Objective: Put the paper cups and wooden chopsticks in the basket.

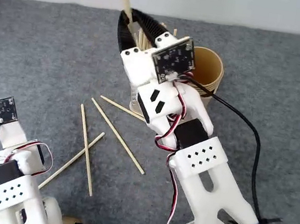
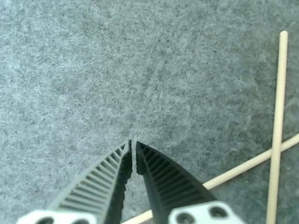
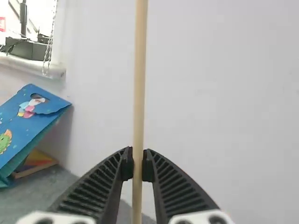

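Wooden chopstick (image 3: 139,70): standing upright, its long axis running vertically through the jaws.
Right jaws (image 3: 137,156): pinching that stick at the far middle, just left of the paper cup (image 1: 206,70).
Loose chopsticks (image 1: 118,136): lying flat on the grey table (image 1: 47,49), nearer the left arm.
Left jaws (image 2: 133,144): sitting all but closed at the near left, gripping nothing.

Four pale chopsticks (image 1: 118,136) lie loose on the grey mat (image 1: 34,64), two of them crossing. A fifth chopstick (image 3: 139,93) stands upright, pinched in the right gripper (image 3: 137,164). A brown paper cup (image 1: 208,70) stands upright nearby.
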Available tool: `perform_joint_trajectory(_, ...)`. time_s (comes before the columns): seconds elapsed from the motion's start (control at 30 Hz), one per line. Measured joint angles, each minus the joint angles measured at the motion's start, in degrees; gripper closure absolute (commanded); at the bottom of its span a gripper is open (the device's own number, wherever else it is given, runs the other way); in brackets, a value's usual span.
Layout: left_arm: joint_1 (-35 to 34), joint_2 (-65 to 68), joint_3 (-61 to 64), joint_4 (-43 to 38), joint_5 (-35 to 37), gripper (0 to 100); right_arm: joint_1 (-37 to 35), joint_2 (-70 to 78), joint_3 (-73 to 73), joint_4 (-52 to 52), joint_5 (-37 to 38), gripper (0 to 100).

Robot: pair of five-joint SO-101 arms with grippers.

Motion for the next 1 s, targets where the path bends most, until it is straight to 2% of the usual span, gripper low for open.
perform_joint_trajectory(0.2,0.0,0.0,0.0,0.0,0.0,99,5.27,0.0,4.31,-0.97,0.0,99.1)
perform_joint_trajectory(0.4,0.0,0.0,0.0,0.0,0.0,99,7.21,0.0,11.25,-2.02,0.0,98.3)
perform_joint_trajectory(0.47,0.0,0.0,0.0,0.0,0.0,99,7.82,0.0,13.01,-4.04,0.0,94.6)
perform_joint_trajectory(0.63,0.09,0.0,0.0,0.0,0.0,99,7.65,0.0,13.63,-5.8,0.0,78.6)
perform_joint_trajectory(0.77,0.0,0.0,0.0,0.0,0.0,99,7.3,0.0,13.63,-5.1,0.0,80.9)
perform_joint_trajectory(1.0,0.0,0.0,0.53,0.0,0.0,99,0.0,-2.02,8.44,7.3,0.0,83.6)
